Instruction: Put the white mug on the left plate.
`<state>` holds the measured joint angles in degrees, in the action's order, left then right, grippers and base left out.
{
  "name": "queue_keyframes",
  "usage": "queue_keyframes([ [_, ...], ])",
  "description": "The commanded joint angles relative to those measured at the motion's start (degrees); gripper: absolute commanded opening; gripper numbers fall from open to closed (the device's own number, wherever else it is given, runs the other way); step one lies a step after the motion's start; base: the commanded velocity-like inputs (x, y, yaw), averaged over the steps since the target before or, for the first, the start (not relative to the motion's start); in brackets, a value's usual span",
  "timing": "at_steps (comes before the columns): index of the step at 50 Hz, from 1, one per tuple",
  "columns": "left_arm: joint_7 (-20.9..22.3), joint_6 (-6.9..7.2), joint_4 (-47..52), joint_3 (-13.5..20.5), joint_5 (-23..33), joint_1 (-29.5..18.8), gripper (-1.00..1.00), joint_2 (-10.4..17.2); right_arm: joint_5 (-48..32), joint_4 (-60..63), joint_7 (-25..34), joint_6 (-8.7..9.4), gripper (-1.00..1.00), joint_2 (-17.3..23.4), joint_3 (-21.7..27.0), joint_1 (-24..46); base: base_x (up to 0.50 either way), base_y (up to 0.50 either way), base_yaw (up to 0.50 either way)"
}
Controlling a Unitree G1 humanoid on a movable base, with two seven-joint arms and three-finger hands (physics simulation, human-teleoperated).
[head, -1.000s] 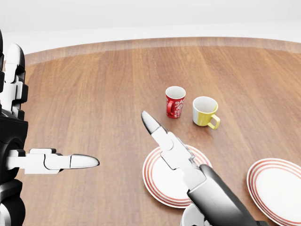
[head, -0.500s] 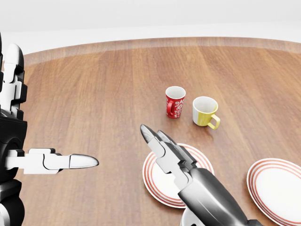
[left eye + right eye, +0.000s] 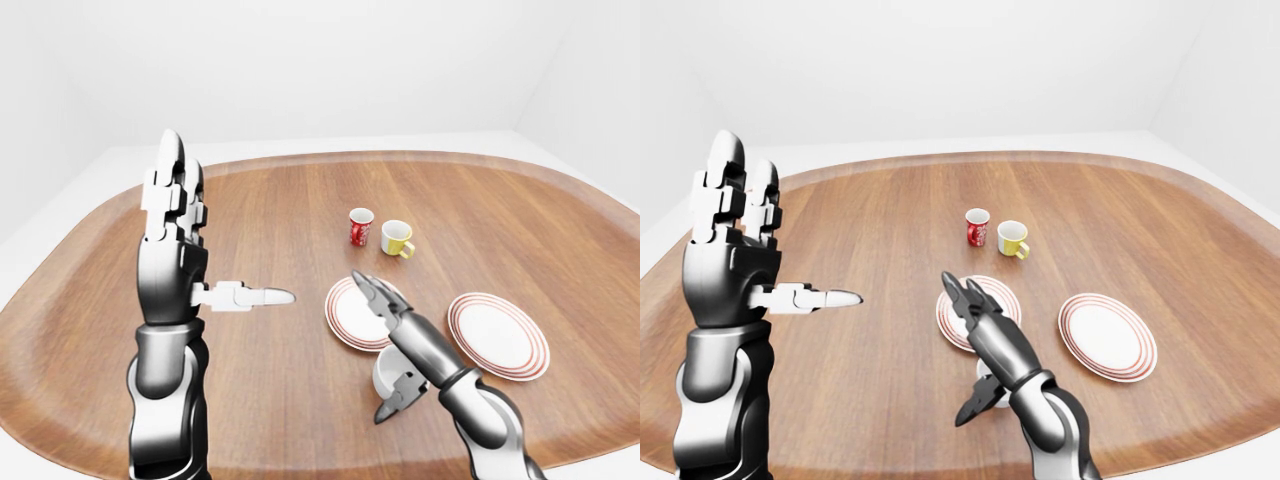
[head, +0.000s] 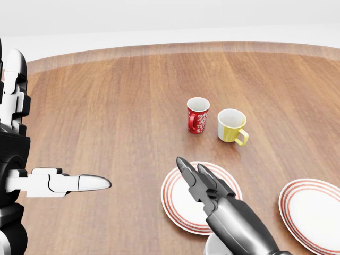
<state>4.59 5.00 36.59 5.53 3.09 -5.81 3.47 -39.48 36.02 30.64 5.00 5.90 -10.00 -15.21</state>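
Spanning the white room, a round wooden table (image 3: 300, 200) bears plates (image 3: 498, 335).

The robot's left hand (image 3: 185, 235), at the left of the left-eye view, is black and white. It has three thick fingers (image 3: 168, 185) made of blocky white pieces joined together, and the upright ones end in smooth, rounded black tips. The palm is dark grey metal. Below it, the left arm (image 3: 165, 400) is made of round, shiny grey and black parts, like stacked tubes, with dark rings at the joints.

The right hand (image 3: 392, 345), near the bottom middle of that view, is darker, grey and black. Its fingers are pointed. The right arm (image 3: 480, 420) is smooth, round and grey, shining where the light hits it.
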Motion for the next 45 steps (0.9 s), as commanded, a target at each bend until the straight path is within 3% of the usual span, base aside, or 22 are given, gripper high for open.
queue_keyframes([
  [1, 0.05, 0.00, 0.10, -0.10, 0.10, 0.18, 1.00, -0.05, -2.85, -2.17, 0.04, 0.00, 1.00, -1.13, 0.93, -1.02, 0.00, 0.00, 0.00],
  [45, 0.05, 0.00, 0.17, -0.17, 0.25, 0.05, 1.00, -0.09, -15.61, -11.43, -4.73, 0.00, 1.00, -1.74, 3.78, 0.78, 0.00, 0.00, 0.00],
])
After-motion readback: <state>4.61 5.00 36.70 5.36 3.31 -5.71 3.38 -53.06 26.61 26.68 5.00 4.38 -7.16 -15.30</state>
